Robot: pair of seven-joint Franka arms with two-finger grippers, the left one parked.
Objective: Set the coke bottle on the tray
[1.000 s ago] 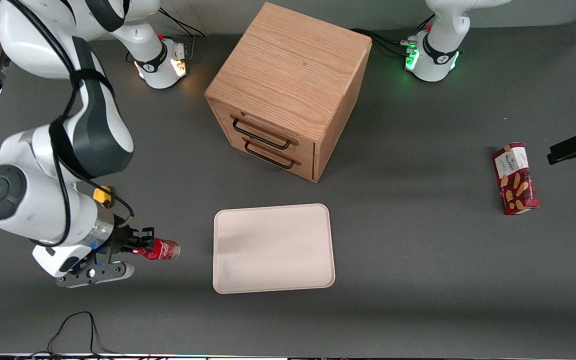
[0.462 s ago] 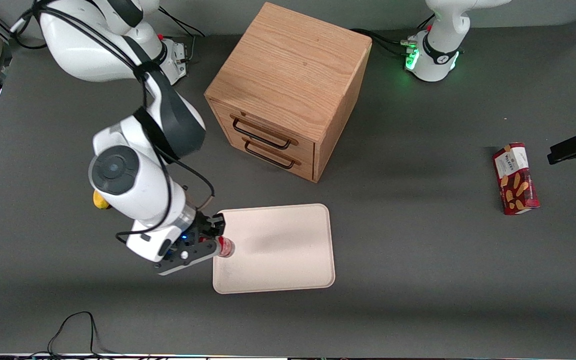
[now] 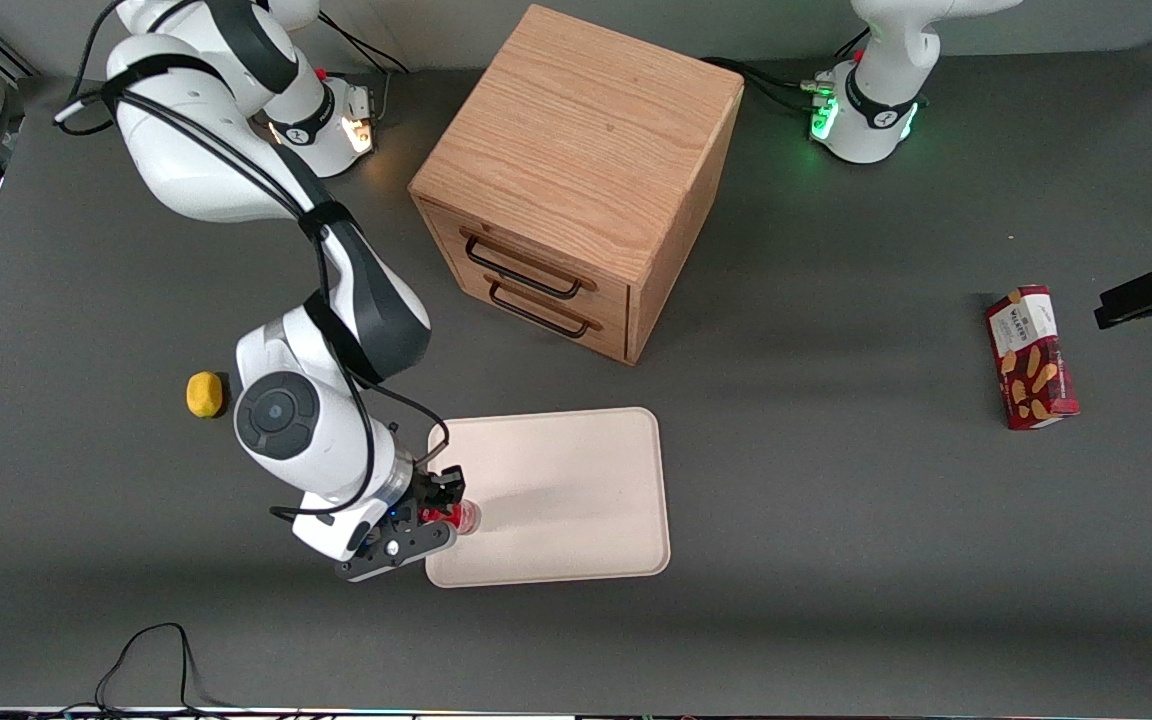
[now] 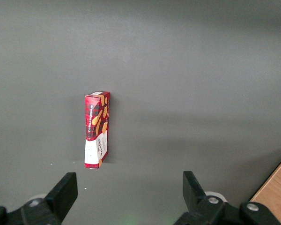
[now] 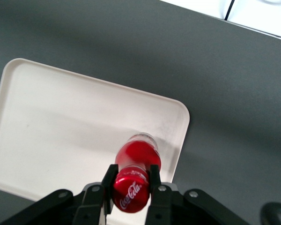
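Note:
My gripper [image 3: 446, 506] [image 5: 131, 176] is shut on the coke bottle [image 3: 465, 516] [image 5: 136, 157], a tiny red bottle with a red cap; the black fingers [image 5: 109, 178] press its neck from both sides. The bottle hangs over the cream-beige tray [image 3: 576, 470] [image 5: 61, 126], just inside the tray's edge toward the working arm's end and near its corner closest to the front camera. Whether the bottle's base touches the tray I cannot tell. The arm's wrist hides part of that tray edge in the front view.
A wooden drawer cabinet [image 3: 576, 180] with two black handles stands farther from the front camera than the tray. A small yellow lemon-like object [image 3: 203, 393] lies toward the working arm's end. A red snack box [image 3: 1030, 357] [image 4: 97, 129] lies toward the parked arm's end.
The gripper has carried the bottle from the bare table toward the tray, then a little nearer the front camera over the tray's edge. The yellow object, partly hidden by the arm before, now shows whole.

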